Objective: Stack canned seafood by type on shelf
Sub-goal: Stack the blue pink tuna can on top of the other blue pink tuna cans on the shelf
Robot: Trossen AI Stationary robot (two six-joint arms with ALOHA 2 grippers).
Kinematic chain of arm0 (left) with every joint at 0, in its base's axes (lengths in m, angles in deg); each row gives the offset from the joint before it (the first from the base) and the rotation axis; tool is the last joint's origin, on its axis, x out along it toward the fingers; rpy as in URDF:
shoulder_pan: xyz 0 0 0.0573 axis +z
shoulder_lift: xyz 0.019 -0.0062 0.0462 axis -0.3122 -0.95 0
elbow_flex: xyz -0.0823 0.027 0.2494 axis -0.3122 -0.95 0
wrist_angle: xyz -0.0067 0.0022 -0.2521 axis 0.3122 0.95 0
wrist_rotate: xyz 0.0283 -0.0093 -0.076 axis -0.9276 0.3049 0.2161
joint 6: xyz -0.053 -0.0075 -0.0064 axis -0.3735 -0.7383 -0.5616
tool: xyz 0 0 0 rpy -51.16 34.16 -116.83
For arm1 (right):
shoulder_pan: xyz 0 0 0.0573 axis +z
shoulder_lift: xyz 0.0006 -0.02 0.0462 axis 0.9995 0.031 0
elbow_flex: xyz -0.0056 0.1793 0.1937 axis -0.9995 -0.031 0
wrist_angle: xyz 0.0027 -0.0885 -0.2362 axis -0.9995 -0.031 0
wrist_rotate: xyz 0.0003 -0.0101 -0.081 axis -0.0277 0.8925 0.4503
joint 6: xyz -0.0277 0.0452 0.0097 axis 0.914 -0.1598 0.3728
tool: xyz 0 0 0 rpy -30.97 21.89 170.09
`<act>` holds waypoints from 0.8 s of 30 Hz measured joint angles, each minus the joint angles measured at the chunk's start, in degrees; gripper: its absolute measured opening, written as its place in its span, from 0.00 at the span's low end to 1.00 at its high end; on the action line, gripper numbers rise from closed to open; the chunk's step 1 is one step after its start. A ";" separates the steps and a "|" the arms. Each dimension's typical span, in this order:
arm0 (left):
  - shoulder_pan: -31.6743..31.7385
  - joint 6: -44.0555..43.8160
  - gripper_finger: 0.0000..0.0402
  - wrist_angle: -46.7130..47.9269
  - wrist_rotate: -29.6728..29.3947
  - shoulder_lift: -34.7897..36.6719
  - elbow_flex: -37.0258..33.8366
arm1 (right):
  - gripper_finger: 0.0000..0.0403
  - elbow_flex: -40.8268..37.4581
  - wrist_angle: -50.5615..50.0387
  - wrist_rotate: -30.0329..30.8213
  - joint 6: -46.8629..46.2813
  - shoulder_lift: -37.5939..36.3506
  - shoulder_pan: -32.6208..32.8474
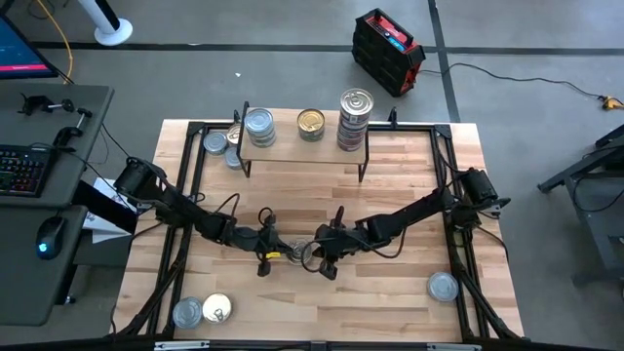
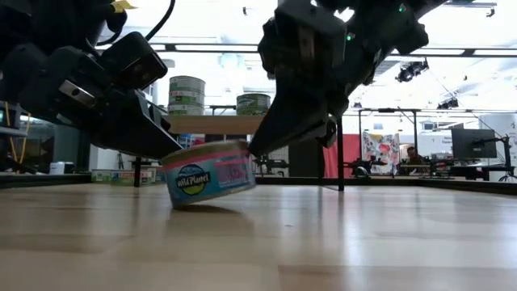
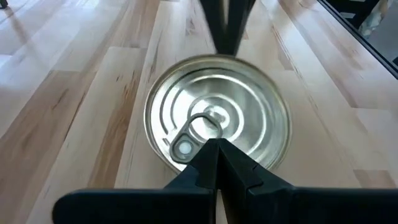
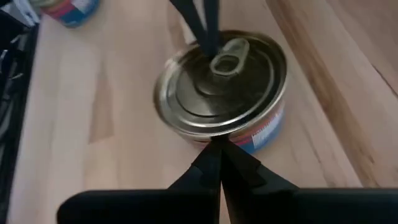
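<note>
At the centre of the counter (image 1: 390, 292), both arms converge on one pull-tab tin (image 2: 208, 173), which sits tilted with its right edge raised off the wood. The left gripper (image 1: 265, 255) and the right gripper (image 1: 327, 261) have their fingers closed together into single points; neither pair encloses the tin. Each point presses at the tin from an opposite side, probably to pinch, tip or steer it between the arms, because closed fingers cannot straddle its width. The shelf (image 1: 292, 153) stands at the far edge and already carries two stacked silver tins (image 1: 259, 127), a gold tin (image 1: 311, 124) and a stack of tins (image 1: 355, 119), apparently sorted by lid type; loose tins remain at the near corners. The low view clearly reveals the tilt and the blue-and-pink label. The left wrist view shows the lid and ring pull under the closed fingers (image 3: 217, 168). The high view best relates tin to shelf, well apart.
</note>
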 joint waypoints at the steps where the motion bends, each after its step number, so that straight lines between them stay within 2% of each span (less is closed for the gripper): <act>1: 0.00 0.00 0.00 0.12 -0.03 -0.02 0.03 | 0.00 0.00 0.29 -0.03 0.03 -0.20 0.20; 13: -0.21 -1.08 0.00 6.33 -1.40 -0.47 -0.25 | 0.00 0.28 8.23 -1.02 0.35 -0.66 1.20; 19: -1.82 -3.56 0.00 7.52 -2.50 -0.37 -0.19 | 0.00 1.89 4.59 -2.54 6.41 -4.17 1.07; 22: -3.56 -9.82 0.00 10.41 -3.29 0.36 -0.08 | 0.00 4.07 0.80 -3.47 9.13 -6.62 0.38; 24: -5.40 -14.73 0.00 13.72 -3.47 1.81 -0.31 | 0.00 6.62 -3.16 -6.38 10.90 -7.00 -0.81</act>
